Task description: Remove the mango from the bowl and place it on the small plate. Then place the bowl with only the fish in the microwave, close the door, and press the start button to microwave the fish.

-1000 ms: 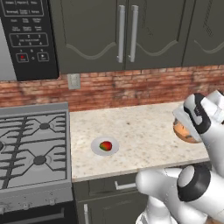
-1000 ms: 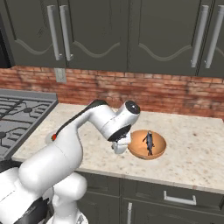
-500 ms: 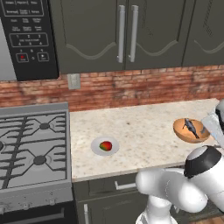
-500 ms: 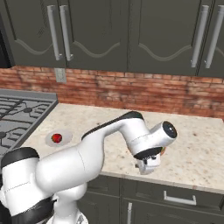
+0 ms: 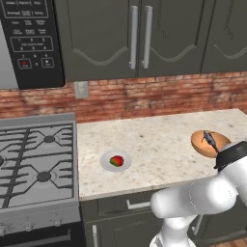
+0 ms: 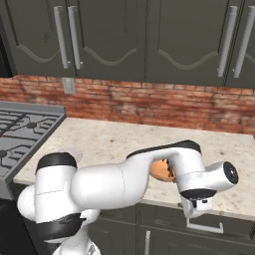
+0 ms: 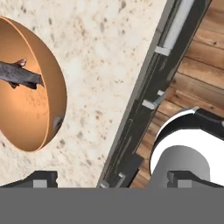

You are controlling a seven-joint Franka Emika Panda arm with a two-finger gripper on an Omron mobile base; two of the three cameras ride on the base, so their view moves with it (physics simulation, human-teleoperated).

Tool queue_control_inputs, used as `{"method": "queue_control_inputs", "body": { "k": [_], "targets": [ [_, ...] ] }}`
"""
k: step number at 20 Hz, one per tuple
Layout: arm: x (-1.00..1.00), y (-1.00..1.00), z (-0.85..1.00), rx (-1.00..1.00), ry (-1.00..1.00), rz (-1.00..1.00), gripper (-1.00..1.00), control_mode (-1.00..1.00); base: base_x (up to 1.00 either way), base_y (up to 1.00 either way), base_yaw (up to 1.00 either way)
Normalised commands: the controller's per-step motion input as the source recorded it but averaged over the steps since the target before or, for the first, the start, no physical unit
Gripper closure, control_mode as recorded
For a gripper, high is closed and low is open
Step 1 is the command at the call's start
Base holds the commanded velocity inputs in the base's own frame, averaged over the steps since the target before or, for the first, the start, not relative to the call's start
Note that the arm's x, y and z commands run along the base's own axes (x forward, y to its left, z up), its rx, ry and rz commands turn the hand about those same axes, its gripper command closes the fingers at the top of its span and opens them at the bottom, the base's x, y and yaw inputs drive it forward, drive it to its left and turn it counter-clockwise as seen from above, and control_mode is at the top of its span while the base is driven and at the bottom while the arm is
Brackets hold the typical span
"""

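While my pincer (image 7: 111, 177) hangs over the counter's (image 7: 109, 48) front edge, its two tips stand spread about as wide as they go, with nothing between them and nothing touched. One tip sits above the speckled stone, the other above the wood floor (image 7: 199, 65) beyond the edge, and the dark cabinet front with its steel handle (image 7: 173, 33) runs between.

Just beside my pincer, on the counter side, lies the bowl (image 7: 26, 87), orange-brown, resting on the stone apart from my tips. The fish (image 7: 19, 75) lies inside it, dark and slim, across the middle. From the left base view the bowl (image 5: 208, 143) sits toward the right of the counter, about midway between front and back, with the fish (image 5: 210, 139) in it, right behind my wrist.

Well away from my pincer, further along the counter toward the stove (image 5: 36, 164), the plate (image 5: 116, 161) rests near the front edge, and the mango (image 5: 116, 160) sits on it, red and green.

Farthest off, above the stove, the microwave (image 5: 31, 41) shows its black panel of buttons. Dark cabinets (image 6: 149, 40) and a brick wall (image 6: 164, 102) stand behind the counter.
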Motion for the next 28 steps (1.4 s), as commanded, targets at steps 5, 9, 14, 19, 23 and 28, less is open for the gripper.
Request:
{"method": "queue_control_inputs", "body": {
  "k": [5, 9, 14, 19, 23, 28],
  "targets": [
    [0.52, -0.03, 0.0, 0.05, -0.05, 0.05, -1.0, -1.0, 0.0, 0.0, 0.0],
    [0.33, 0.27, 0.0, 0.01, -0.09, 0.02, -1.0, -1.0, 0.0, 0.0, 0.0],
    [-0.2, 0.54, 0.11, 0.0, -0.21, 0.0, -1.0, -1.0, 0.0, 0.0, 0.0],
    [0.1, 0.75, -0.01, 0.0, -0.1, 0.0, -1.0, -1.0, 0.0, 0.0, 0.0],
    [0.14, 0.24, -0.18, 0.0, -0.01, 0.0, -1.0, -1.0, 0.0, 0.0, 0.0],
    [0.07, -0.09, -0.27, 0.0, 0.0, 0.0, -1.0, -1.0, 0.0, 0.0, 0.0]
  ]
}}
